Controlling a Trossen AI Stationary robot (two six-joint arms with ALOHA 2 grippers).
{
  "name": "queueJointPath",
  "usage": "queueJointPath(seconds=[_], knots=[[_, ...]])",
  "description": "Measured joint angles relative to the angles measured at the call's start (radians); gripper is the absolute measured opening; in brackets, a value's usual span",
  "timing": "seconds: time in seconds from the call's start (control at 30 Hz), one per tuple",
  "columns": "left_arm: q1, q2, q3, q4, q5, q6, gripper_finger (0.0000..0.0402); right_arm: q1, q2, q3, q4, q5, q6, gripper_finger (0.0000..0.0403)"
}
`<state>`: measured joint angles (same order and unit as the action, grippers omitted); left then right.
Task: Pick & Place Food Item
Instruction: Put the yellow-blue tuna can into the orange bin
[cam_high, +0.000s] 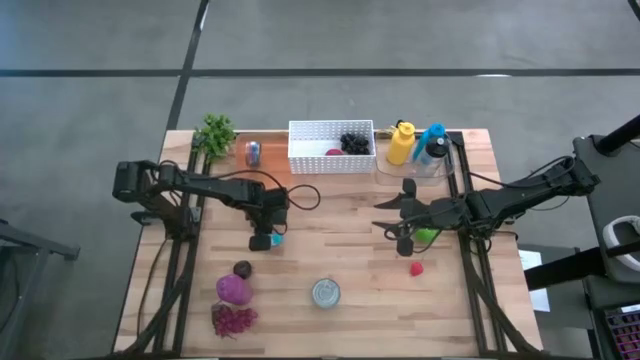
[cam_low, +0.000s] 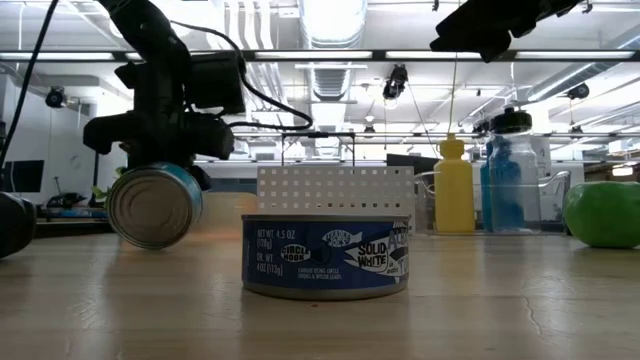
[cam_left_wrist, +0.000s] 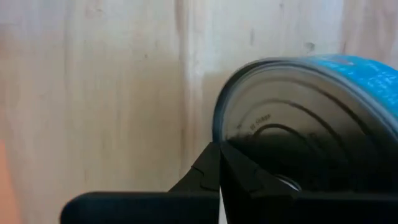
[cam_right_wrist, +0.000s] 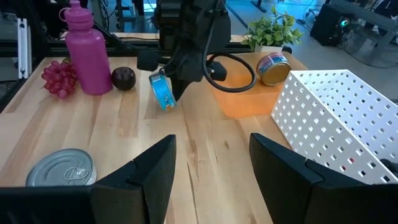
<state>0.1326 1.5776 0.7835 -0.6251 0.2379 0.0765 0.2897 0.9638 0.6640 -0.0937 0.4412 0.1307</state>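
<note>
Near bench middle: left gripper (cam_high: 263, 241) — fingers clamped on the blue tin (cam_high: 274, 240), tin tilted on its edge.
Right gripper (cam_high: 397, 229): fingers apart, holding nothing, raised high above the bench.
Second tin (cam_high: 326, 293): upright on the bench (cam_high: 340, 215), near front edge.
White basket (cam_high: 331, 146): at back.

A lab or workshop: bare ceiling pipes (cam_low: 330, 75) and strip lights (cam_low: 90, 57) across the frame's top, monitors (cam_low: 20, 175) at left.
</note>
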Motion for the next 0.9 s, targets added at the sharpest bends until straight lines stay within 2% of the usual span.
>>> queueJointPath(seconds=[0.13,0.27,0.9], knots=[[0.000,0.000,-0.004,0.001,0.008,0.000,0.0000,0.000,0.000,0.000,0.000,0.000,0.000,0.0199],[-0.001,0.001,-0.005,0.007,-0.040,0.003,0.0000,0.000,0.000,0.000,0.000,0.000,0.000,0.0199],[0.000,-0.002,0.022,-0.019,-0.114,0.054,0.0001,0.000,0.000,0.000,0.003,0.000,0.000,0.0199]])
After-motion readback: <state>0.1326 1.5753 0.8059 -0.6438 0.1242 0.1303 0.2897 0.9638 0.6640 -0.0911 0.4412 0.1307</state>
